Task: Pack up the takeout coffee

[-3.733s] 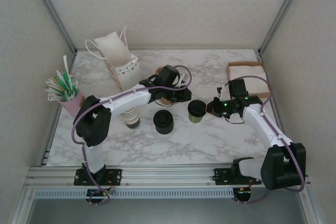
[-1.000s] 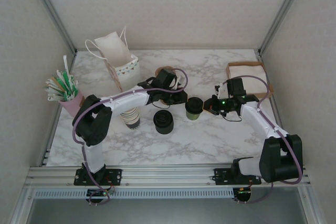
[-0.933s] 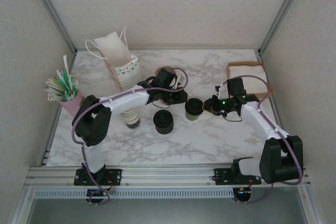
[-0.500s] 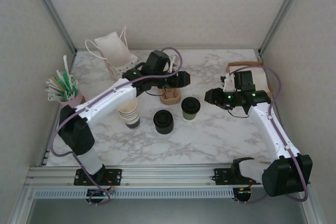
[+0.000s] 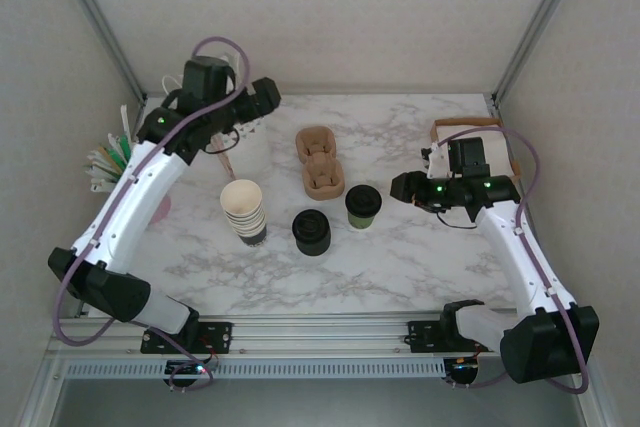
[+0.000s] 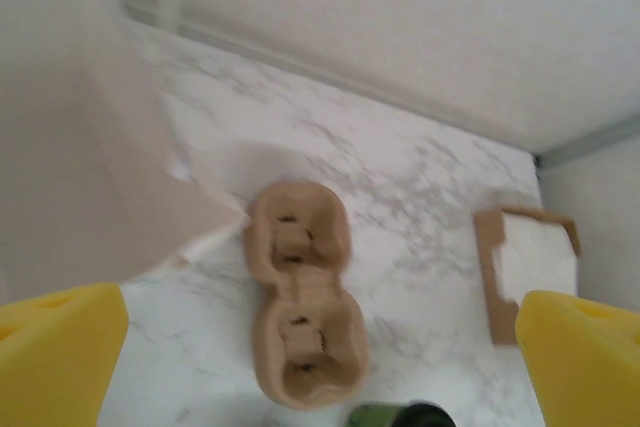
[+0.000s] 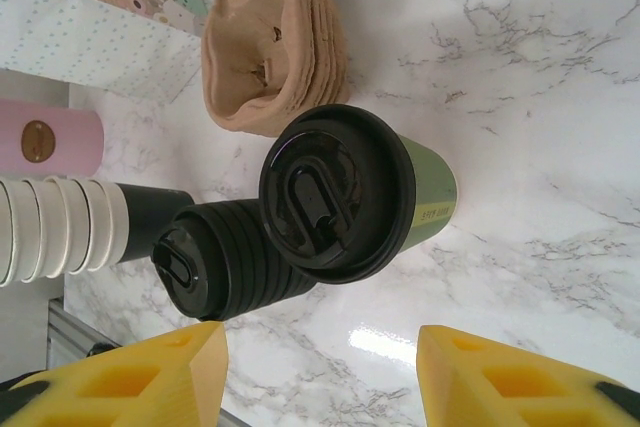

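Green takeout coffee (image 5: 362, 206) stands free at nine o'clock of your right end effector (image 5: 398, 188), which is open and empty. Grab it next.

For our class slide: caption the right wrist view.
Open right gripper faces the coffee; lid stack and carrier beside it.

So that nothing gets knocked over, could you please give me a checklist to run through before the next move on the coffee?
1. Takeout coffee upright, lid on: ok.
2. Right gripper open, empty, facing the coffee: ok.
3. Left gripper open, empty: ok.
4. Cup carrier wells empty: ok.
5. Lid stack stands apart from the coffee: ok.
6. Paper bag open at the top: cannot tell.
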`<move>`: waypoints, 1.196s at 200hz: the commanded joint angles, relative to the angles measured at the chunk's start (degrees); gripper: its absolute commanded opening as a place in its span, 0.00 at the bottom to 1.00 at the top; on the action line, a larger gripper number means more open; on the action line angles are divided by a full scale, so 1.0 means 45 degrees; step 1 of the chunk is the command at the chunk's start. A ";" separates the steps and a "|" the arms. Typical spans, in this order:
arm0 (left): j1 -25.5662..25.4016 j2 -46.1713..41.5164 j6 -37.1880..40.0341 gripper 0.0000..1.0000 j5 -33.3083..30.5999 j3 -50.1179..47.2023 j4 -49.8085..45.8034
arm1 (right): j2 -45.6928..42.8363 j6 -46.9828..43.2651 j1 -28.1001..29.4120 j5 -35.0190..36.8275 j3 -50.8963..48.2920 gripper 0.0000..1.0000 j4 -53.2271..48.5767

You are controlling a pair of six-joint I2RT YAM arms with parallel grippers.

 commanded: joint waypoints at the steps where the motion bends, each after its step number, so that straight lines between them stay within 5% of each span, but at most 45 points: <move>1: 0.0523 -0.0144 -0.0073 1.00 -0.1789 0.0558 -0.1534 | -0.0152 -0.0262 0.0064 -0.0008 -0.0069 0.53 -0.0152; 62: 0.1214 0.0104 -0.1110 0.86 -0.4283 0.0137 -0.2519 | -0.0126 -0.0388 0.0062 -0.0015 -0.0350 0.53 -0.0141; 147: 0.2091 0.1265 -0.1499 0.51 -0.3736 -0.0514 -0.1806 | -0.0232 -0.0397 0.0053 0.0048 -0.0391 0.52 -0.0191; 239: 0.2424 0.1779 -0.1284 0.30 -0.3579 -0.0987 -0.1388 | -0.0385 -0.0399 0.0061 0.0127 -0.0331 0.52 -0.0405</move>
